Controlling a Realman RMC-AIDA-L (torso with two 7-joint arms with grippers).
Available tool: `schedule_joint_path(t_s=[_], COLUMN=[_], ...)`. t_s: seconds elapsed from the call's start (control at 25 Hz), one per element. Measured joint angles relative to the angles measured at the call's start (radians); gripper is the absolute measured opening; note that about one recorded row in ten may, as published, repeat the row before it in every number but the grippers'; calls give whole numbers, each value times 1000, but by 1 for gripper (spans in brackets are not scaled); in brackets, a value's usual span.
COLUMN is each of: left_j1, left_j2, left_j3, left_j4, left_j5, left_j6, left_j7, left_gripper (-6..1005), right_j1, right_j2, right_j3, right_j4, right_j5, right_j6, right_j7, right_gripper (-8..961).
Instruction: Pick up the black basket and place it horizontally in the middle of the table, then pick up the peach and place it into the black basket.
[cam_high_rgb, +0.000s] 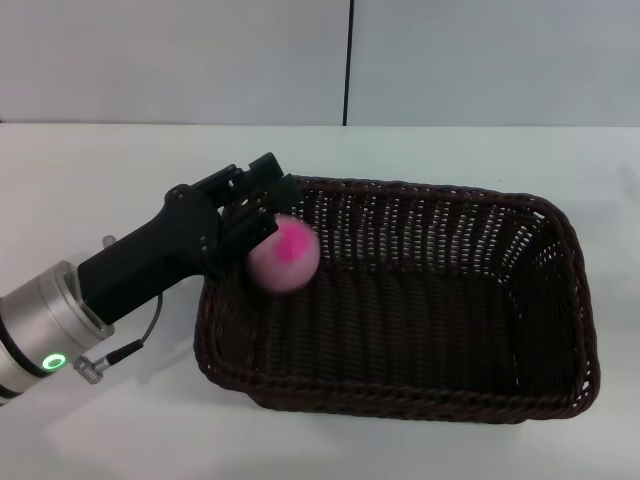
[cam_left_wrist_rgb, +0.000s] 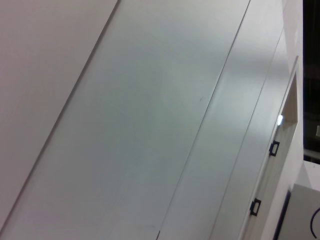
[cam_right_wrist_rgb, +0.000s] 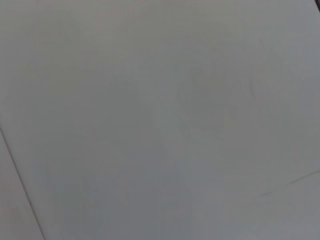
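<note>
The black basket (cam_high_rgb: 420, 300) lies lengthwise across the middle of the white table (cam_high_rgb: 100, 170), open side up. My left gripper (cam_high_rgb: 268, 208) reaches in from the left, over the basket's left rim, with its fingers spread. The peach (cam_high_rgb: 284, 256), pale pink with a magenta blotch, is blurred just off the fingertips, inside the basket's left end and above its floor. It looks free of the fingers. The wrist views show mostly wall panels. My right gripper is out of view.
A pale wall with a dark vertical seam (cam_high_rgb: 349, 60) stands behind the table. Bare tabletop lies around the basket on all sides. The basket's near rim (cam_high_rgb: 400, 398) is close to the table's front edge.
</note>
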Motion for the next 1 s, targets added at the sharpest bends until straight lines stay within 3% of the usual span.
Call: schedule_joint_path(t_s=[0.2,0.28,0.32,0.44,0.48,0.56,0.64,0.76,0.84,1.0], left_j1=[3,3,56,56,96,96,229,264,318,344], left_j2=[0,0,5,5,5,5,2,2,4,6], left_j3=[-3,-3,-88,-88,-158,-158,-437,-492,-586,-622], left_j4=[0,0,4,4,5,5,-39,-61,-85,-77], left_j5=[-2,-2,-9,-9,-8,-8,-9,-10,-10,-10], left_j6=[4,4,65,65,93,93,156,156,158,158], left_j7=[0,0,17,17,52,52,145,173,200,189], left_gripper=[364,508,580,650,674,721,768,817,822,829], right_j1=[2,4,4,4,4,2,-2,-8,-8,-11], right_j2=[1,3,3,4,4,5,7,11,13,22], right_j3=[2,5,5,7,8,8,8,8,9,13], right_j4=[0,0,0,0,0,0,0,0,0,0], right_j5=[1,4,4,12,18,35,62,88,92,109], right_j6=[-2,-2,-2,-2,-3,-7,-9,-11,-14,-34], right_j7=[0,0,0,0,0,0,0,0,0,1], right_gripper=[715,715,715,715,715,715,715,714,714,714])
